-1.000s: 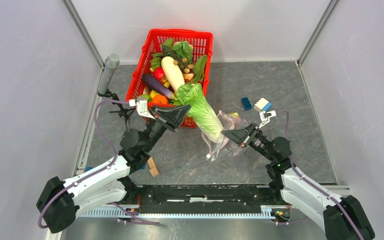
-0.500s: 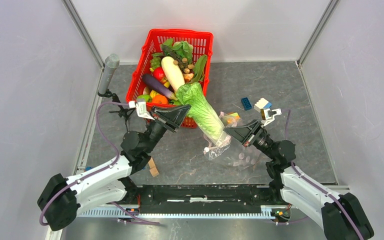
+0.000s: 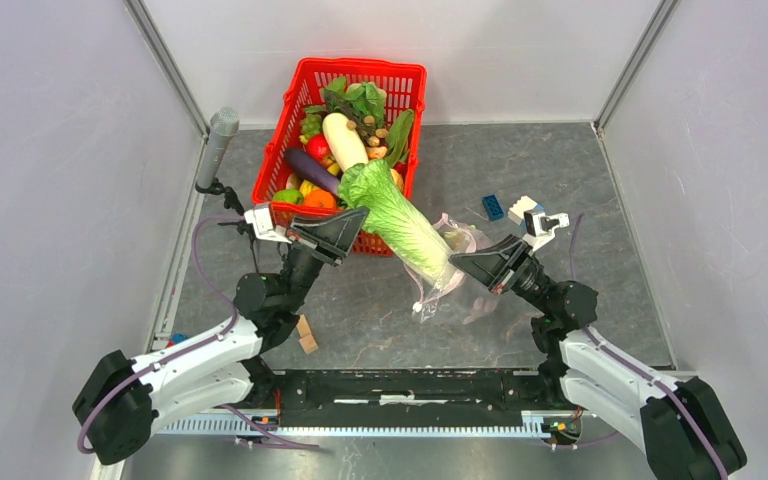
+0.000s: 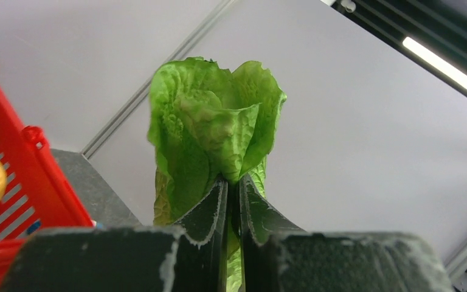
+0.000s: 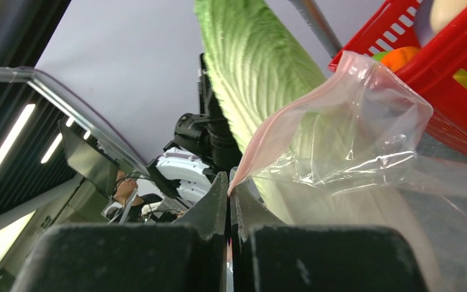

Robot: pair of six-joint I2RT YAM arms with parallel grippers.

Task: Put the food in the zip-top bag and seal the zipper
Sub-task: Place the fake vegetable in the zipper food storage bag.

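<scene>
Feeding the napa cabbage stem-first into the zip-top bag is the step in hand, and I judge it barely half done. The left gripper is clamped on the cabbage's leafy top, just in front of the red basket's near wall. From there the cabbage slants down and away from the basket, toward its right front. The right gripper is pinched tight on the bag's mouth edge at the pink zipper, farther out from the basket on that same side, and it holds the mouth lifted. The pale stem end appears to sit inside the clear plastic, while most of the leaves are outside it.

To do this well, the right arm should hold the mouth steady and facing the cabbage. The left arm should push along the cabbage's own length, not sideways. Only one lip is held, so the loose lip may fold under the stem and block it. A slow push lets the film slide. The left arm should let go only once the leafy top has passed the zipper. The eggplant and radish lie in the basket.
</scene>
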